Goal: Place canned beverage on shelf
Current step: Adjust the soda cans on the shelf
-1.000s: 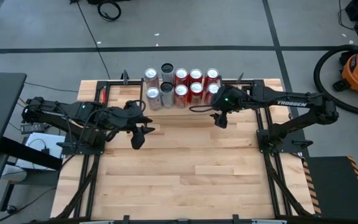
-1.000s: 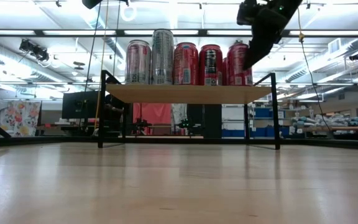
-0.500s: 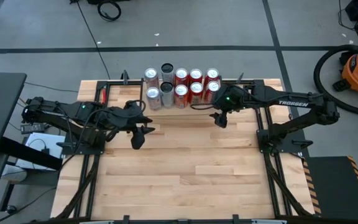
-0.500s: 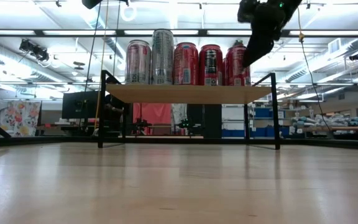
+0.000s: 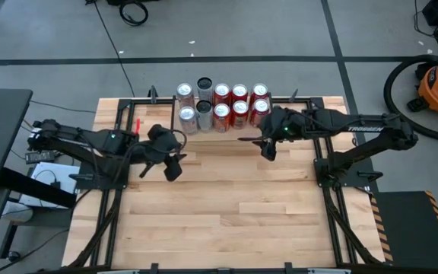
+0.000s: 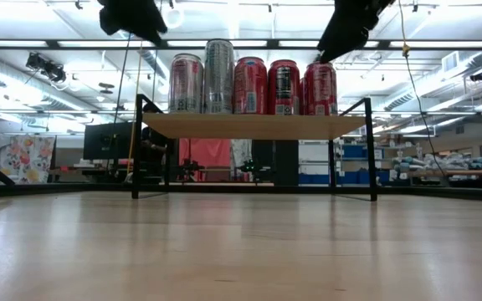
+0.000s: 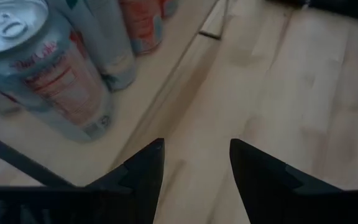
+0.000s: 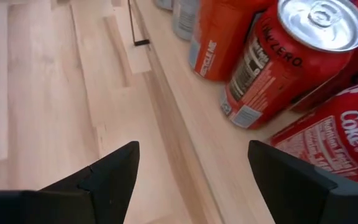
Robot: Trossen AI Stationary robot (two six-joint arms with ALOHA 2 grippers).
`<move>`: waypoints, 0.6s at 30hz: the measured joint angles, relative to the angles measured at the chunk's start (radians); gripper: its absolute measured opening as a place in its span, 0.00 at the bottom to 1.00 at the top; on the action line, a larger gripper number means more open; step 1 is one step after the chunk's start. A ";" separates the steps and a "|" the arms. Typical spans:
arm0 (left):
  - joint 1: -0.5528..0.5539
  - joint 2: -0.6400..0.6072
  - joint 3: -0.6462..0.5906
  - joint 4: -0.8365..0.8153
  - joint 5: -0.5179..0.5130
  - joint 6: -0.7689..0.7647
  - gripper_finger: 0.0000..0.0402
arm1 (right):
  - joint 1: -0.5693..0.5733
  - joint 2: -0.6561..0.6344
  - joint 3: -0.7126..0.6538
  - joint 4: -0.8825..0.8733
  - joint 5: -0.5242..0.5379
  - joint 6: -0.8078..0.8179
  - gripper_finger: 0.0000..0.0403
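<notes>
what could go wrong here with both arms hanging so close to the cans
1. The right gripper hangs open and empty just in front of the shelf; a swing toward it could clip the nearest red cans, which stand close to the front edge.
2. The cans are packed tightly, so one knock could topple several.
3. The left gripper, open and empty too, hangs near the silver can at the shelf's other end and could nudge it.

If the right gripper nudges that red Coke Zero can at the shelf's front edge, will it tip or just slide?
The Coke Zero can stands upright on the shelf, taller than wide, so a high push would probably tip it; a low one likelier slides it. Its smooth metal wall looks slippery. Neighbouring cans crowd behind, so it may knock them. The right gripper hangs open, empty.
</notes>
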 joint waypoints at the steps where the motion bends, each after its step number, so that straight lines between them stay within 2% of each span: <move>1: 0.002 0.000 -0.006 0.001 -0.008 0.011 0.48 | 0.005 0.000 0.000 0.000 0.000 0.007 0.77; 8: 0.054 0.068 -0.005 0.071 -0.029 0.057 0.48 | 0.024 0.000 0.000 0.007 0.018 0.019 0.77; 18: 0.068 0.235 -0.005 0.168 -0.173 0.111 0.48 | 0.031 0.000 0.000 0.022 0.019 0.048 0.77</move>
